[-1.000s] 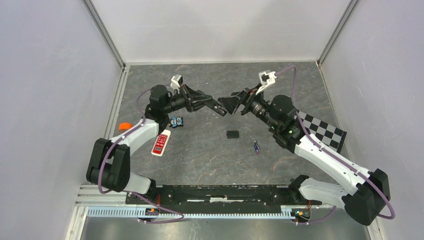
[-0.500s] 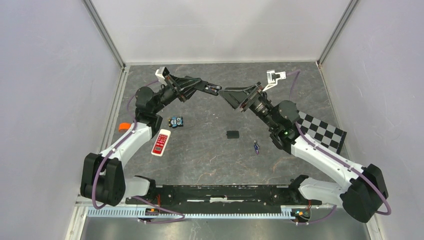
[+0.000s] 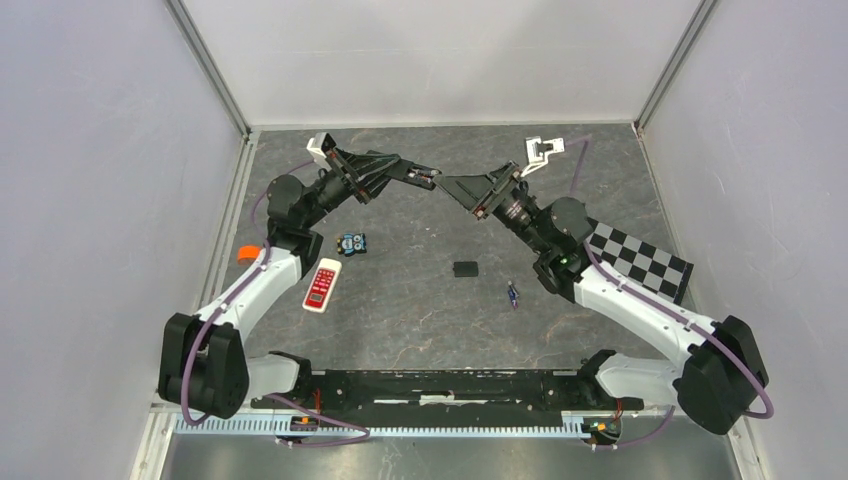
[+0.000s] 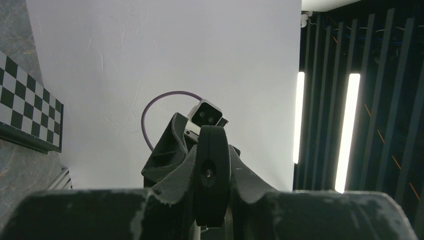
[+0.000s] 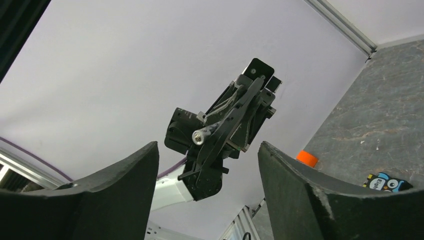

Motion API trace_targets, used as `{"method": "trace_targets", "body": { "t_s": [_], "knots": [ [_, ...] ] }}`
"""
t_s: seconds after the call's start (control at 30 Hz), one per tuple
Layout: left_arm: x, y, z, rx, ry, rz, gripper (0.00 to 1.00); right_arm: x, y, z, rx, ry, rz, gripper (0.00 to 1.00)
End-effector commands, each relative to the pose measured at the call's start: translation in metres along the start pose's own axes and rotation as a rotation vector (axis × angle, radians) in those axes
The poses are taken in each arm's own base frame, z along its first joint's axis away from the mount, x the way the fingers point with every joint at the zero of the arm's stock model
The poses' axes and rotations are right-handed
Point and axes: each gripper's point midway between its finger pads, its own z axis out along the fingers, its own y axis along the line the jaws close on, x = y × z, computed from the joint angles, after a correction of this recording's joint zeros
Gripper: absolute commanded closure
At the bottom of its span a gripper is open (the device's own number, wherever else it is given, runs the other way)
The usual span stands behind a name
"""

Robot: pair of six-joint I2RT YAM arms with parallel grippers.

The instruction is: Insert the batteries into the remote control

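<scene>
- Hovering high over the far half of the table (image 3: 420, 320), the left gripper (image 3: 428, 178) and the right gripper (image 3: 457, 196) meet almost tip to tip, just apart and not touching
- The left gripper is pinched down to a thin slit. In the right wrist view a small silvery round end pokes out at its middle. This is judged to be a battery sticking out of the black remote control, which the left gripper holds
- The right gripper is spread wide and holds nothing. Its two fingers (image 5: 100, 195) frame the left gripper with open room on either side
- A loose battery (image 3: 513, 293) lies on the table close to the right arm, long axis running roughly near to far
- Another device, red and white, lies flat beside the left forearm, well below and to the left of both grippers. Its long axis runs near to far, slightly tilted, and the left arm is much the nearer
- Whether the remote control's battery bay is open cannot be told
- A small black piece (image 3: 465, 268) lies between the red and white device and the loose battery, too small to identify
- Bare table lies to the right of the red and white device, while the left wall is close on its other side; a checkered board (image 3: 640, 262) sits under the right arm
</scene>
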Motion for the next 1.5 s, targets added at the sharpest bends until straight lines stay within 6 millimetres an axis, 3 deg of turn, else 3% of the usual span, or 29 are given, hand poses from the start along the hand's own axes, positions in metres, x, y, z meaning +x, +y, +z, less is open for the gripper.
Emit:
{"method": "trace_targets", "body": {
  "t_s": [0.0,0.23,0.77,0.9,1.07,1.17,1.3,1.47],
  "knots": [
    [0.016,-0.030,-0.005,0.073,0.043,0.065,0.98,-0.014,0.015,0.014,-0.025,-0.015,0.057,0.26],
    [0.021,-0.033,-0.007,0.076,0.054,0.082,0.98,-0.017,0.014,0.024,-0.009,-0.002,0.069,0.32],
    [0.027,-0.044,-0.008,0.097,0.070,0.131,0.98,-0.003,-0.015,0.025,0.094,0.048,0.085,0.56],
    [0.029,-0.047,-0.008,0.102,0.075,0.159,0.98,0.003,-0.028,0.024,0.154,0.068,0.078,0.62],
    [0.032,-0.051,-0.007,0.100,0.084,0.250,0.98,0.014,-0.069,0.014,0.367,0.137,0.017,0.72],
    [0.034,-0.055,-0.008,0.111,0.091,0.284,0.98,0.019,-0.092,0.001,0.447,0.158,-0.062,0.72],
    [0.036,-0.060,-0.008,0.133,0.105,0.310,0.98,0.026,-0.108,-0.011,0.484,0.191,-0.131,0.71],
    [0.037,-0.055,-0.006,0.115,0.124,0.381,0.98,0.025,-0.106,-0.014,0.463,0.217,-0.207,0.51]
  ]
}}
